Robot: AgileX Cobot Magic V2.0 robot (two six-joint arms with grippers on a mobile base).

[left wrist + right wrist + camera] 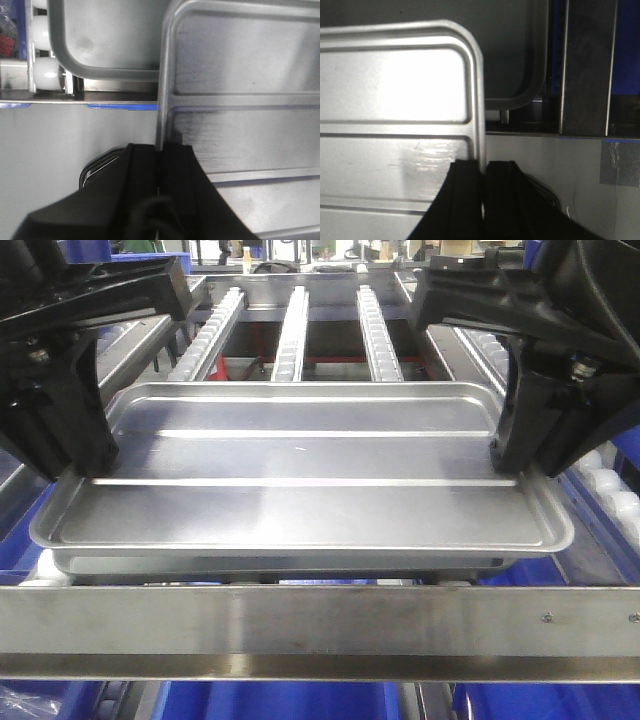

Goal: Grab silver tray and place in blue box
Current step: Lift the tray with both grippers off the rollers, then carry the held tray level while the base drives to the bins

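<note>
What I take for the blue box shows only as a strip of blue at 6 o'clock, below the steel rail crossing the front of the roller rack. Beyond the rail the silver tray lies with its long axis running 9 to 3 o'clock, over a second tray like it. The left claw is closed on its 9 o'clock short rim, the right claw on its 3 o'clock one, each pinching the rim tight. Neither arm is nearer; I judge a shared, level carry toward 6 o'clock, clearing the rail.
</note>
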